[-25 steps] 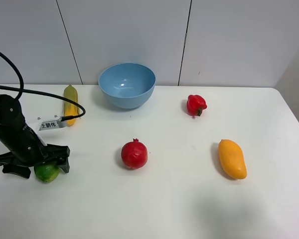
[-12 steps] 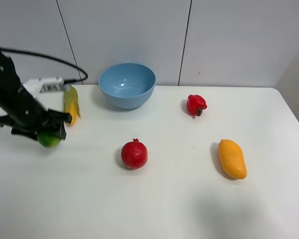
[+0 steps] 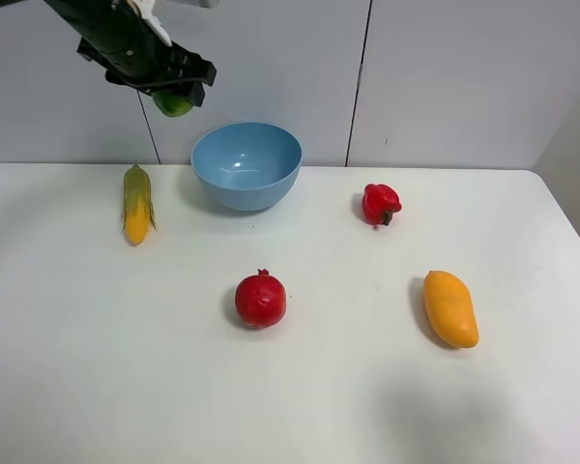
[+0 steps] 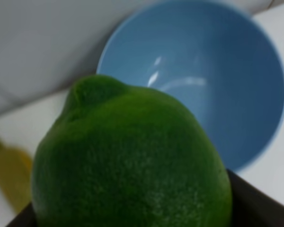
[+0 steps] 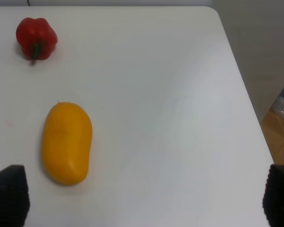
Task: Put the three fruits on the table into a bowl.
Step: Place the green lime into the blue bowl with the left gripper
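Carrying the lime (image 3: 175, 103): the left end effector (image 3: 173, 95) is closed on it in the upper left of the exterior frame, high off the surface (image 3: 319, 387). The left wrist view shows the lime (image 4: 132, 161) filling the frame, with the bowl (image 4: 217, 94) beyond it rather than under it.

Risks, left to right:
- Lime sits up and left of the bowl (image 3: 246, 193) rim. Letting go here would likely miss or clip the rim, and a round fruit would roll away.
- Height looks large. A drop from here could bounce off the glossy inside, or nudge the empty bowl.
- Corn cob (image 3: 136, 203), left of the bowl, is not a fruit and must stay out.
- Pomegranate (image 3: 260, 300), centre frame, is round and may roll if only one finger touches it.
- Red pepper (image 3: 380, 204), right of the bowl, could be mistaken for the pomegranate.
- Mango (image 3: 450, 308), right of centre, is elongated, so a grasp at one end may slip.
- Right end effector (image 5: 144, 201) is spread wide and holding nothing, with the mango (image 5: 66, 143) below it. It does not show in the exterior frame.

Change from the earlier frames: the lime was on the surface at lower left, then held low beside the corn cob. It is now lifted to the upper left, near the bowl. All other items are unmoved.
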Tool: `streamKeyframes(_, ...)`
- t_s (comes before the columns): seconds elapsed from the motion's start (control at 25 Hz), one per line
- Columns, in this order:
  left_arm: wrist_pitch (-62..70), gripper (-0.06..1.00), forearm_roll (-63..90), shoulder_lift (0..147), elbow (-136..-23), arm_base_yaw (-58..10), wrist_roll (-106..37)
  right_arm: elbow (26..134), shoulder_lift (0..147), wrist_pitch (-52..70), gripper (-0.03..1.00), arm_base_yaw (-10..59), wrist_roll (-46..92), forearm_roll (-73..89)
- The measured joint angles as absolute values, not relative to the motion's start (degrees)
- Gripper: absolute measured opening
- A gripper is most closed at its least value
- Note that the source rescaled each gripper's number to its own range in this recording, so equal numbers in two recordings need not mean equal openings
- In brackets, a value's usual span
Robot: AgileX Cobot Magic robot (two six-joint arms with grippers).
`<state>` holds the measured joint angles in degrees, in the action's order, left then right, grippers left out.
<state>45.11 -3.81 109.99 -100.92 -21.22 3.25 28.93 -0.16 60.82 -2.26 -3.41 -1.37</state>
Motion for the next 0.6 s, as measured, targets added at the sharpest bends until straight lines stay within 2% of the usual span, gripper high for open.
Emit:
streamKeyframes(0.32,44.44,0.03,2.33,125.95,-113.6,-21.66,2.54,28.93,-0.16,60.82,1.0,-2.26,-3.41,-1.37)
streamKeyframes(0.6,42.58,0.03,4.21,133.04,-117.02,-21.73,2.48,28.93,-0.16,60.82,1.0,-2.26,-3.41,-1.37)
